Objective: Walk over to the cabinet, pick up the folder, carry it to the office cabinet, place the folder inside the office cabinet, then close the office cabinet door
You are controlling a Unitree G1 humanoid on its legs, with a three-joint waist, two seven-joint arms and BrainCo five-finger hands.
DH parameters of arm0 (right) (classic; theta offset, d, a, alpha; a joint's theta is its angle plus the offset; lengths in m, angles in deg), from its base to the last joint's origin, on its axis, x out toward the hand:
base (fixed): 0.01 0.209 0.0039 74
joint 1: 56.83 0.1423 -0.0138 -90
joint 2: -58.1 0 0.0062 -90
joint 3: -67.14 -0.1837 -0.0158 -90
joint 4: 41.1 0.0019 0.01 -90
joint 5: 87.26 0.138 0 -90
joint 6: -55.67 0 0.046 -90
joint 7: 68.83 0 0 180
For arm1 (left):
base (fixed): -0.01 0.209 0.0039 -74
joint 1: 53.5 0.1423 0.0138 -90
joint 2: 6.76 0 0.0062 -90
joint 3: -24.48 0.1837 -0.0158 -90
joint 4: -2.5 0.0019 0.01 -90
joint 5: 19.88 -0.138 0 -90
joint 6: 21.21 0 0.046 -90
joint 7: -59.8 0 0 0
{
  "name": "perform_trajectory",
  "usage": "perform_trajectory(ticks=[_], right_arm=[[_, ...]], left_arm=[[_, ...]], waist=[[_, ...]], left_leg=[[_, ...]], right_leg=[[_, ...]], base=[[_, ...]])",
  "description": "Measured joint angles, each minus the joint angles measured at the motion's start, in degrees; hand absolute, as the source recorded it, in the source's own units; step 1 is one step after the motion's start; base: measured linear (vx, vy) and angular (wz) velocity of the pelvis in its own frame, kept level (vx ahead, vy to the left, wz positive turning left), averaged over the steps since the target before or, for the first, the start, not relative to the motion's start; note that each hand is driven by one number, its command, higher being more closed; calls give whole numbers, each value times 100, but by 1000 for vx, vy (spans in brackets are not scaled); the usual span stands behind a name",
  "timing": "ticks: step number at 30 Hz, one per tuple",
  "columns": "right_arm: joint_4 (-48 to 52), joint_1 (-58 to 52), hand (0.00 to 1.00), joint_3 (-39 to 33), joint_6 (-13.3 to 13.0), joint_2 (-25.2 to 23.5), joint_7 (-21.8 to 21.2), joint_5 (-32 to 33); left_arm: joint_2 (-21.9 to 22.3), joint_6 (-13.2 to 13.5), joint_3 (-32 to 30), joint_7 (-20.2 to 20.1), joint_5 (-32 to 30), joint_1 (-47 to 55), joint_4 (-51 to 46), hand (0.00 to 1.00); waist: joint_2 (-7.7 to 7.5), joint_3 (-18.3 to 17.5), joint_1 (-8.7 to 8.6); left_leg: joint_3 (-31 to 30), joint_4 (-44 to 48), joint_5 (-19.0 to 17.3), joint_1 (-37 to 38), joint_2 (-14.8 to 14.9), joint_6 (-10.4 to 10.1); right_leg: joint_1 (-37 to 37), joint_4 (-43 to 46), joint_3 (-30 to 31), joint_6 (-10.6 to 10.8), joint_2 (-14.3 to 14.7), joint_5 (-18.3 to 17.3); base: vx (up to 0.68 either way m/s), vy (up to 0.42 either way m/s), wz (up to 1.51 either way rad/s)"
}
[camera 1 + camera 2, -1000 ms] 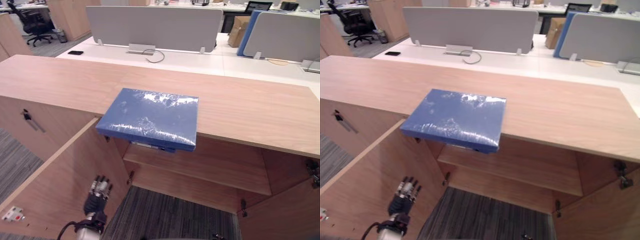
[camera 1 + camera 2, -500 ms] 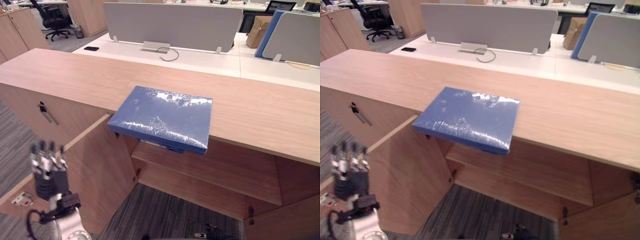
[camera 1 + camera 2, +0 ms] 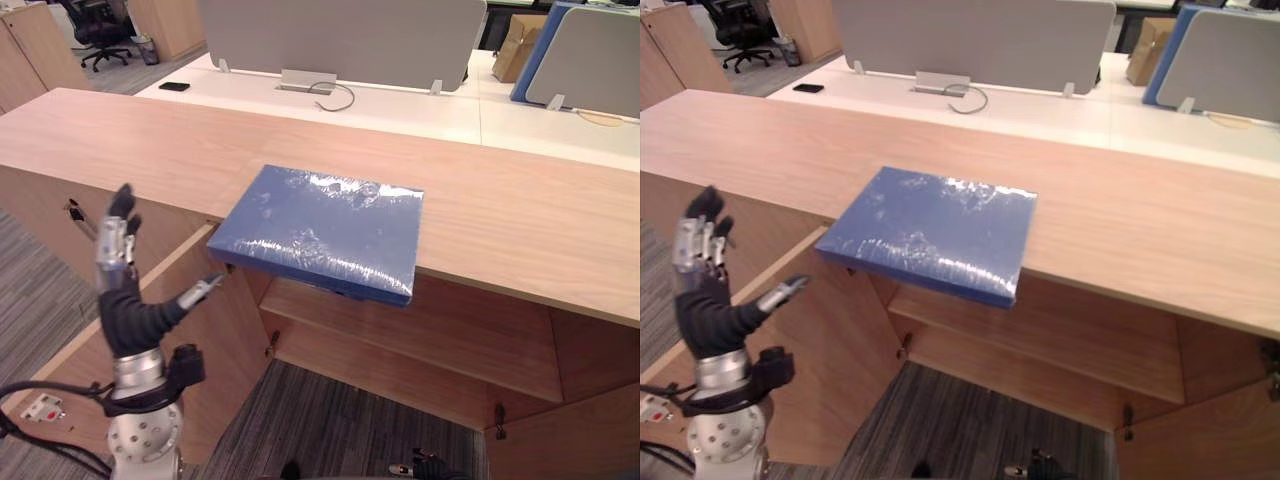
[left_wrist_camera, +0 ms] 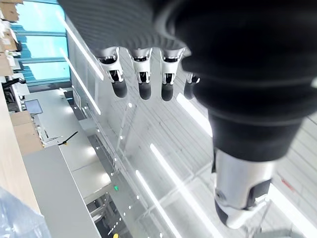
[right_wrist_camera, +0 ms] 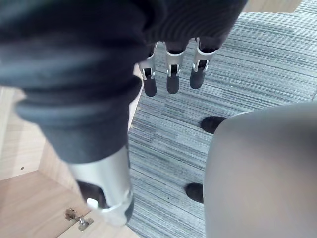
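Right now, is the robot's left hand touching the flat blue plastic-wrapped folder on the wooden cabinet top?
No, the left hand is held up with straight fingers, apart from the flat blue plastic-wrapped folder.

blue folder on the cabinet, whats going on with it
The blue folder lies flat on the cabinet top, its near edge jutting over the open compartment; nothing holds it. The robot's left hand is up beside the open door, fingers straight, apart from the folder. The right hand hangs open over the carpet.
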Motion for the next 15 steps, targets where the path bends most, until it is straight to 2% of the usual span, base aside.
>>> perform_trajectory(ticks=[4,10,15], right_arm=[[4,34,0,101,0,-81,3,-2],[60,76,0,349,-1,-103,-6,2],[64,74,0,481,-7,-93,-6,1]], left_arm=[[-285,-17,479,-2,-799,-218,2,0],[-861,9,1063,-73,-1335,-497,222,0],[-1221,62,1298,-63,-1879,-596,456,0]], waist=[[0,-1,-10],[8,-20,-71],[8,-61,-89]], left_leg=[[103,62,-64,9,16,3],[188,108,-104,14,28,2],[245,104,-105,26,34,0]], right_leg=[[-4,0,104,-12,-1,8],[-14,0,183,-24,-4,22],[-30,0,238,-29,0,29]], base=[[19,6,-12],[2,9,-8],[5,8,-6]])
